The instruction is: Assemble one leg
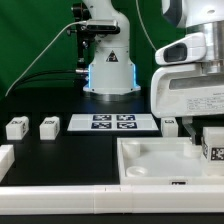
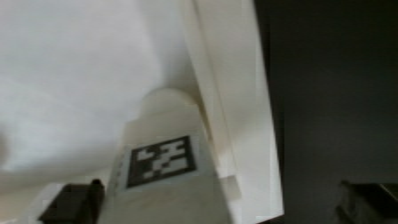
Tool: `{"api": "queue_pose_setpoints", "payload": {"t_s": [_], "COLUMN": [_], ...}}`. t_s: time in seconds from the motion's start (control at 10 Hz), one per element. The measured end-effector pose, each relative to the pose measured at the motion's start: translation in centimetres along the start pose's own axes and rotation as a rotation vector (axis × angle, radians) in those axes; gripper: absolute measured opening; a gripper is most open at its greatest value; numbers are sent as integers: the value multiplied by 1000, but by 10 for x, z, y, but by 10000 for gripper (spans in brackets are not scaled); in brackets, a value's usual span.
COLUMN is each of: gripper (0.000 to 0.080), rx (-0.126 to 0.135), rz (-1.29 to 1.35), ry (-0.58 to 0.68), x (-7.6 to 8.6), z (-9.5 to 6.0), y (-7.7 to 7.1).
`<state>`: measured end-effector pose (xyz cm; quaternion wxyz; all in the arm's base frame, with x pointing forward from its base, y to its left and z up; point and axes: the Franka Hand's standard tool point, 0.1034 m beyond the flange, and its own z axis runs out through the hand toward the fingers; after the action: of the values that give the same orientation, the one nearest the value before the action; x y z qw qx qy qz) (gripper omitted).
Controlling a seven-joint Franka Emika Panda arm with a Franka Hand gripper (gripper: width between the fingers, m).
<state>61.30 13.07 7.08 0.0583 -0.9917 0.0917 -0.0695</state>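
One leg (image 1: 212, 150), a small white block with a black-and-white tag, stands at the right corner of the large white tray-like piece (image 1: 150, 165), right under my gripper (image 1: 208, 135). In the wrist view this leg (image 2: 178, 150) runs away from the camera between my fingers, next to the tray piece's rim (image 2: 228, 70). My gripper (image 2: 222, 205) is open: one finger (image 2: 75, 200) is close beside the leg, and the other finger (image 2: 370, 200) stands well apart from it. Three more legs lie on the table (image 1: 16, 127), (image 1: 48, 126), (image 1: 170, 125).
The marker board (image 1: 112, 122) lies flat in the middle, in front of the robot base (image 1: 110, 70). A white block (image 1: 5, 158) sits at the exterior view's left edge. A white ledge (image 1: 60, 205) runs along the front.
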Motion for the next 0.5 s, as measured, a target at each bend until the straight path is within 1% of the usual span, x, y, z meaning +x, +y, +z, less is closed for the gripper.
{"api": "queue_pose_setpoints", "payload": {"t_s": [0.1,0.2,0.4,0.5], "gripper": [648,648,648,648], "rx": [-2,-3,-8,-9], "rz": [-102,-176,-415,-415], "ry": [0,1,1,1], "x": [2,3,4,5], "z": [0,0,0,-1], "y": [5,8,12,14]}}
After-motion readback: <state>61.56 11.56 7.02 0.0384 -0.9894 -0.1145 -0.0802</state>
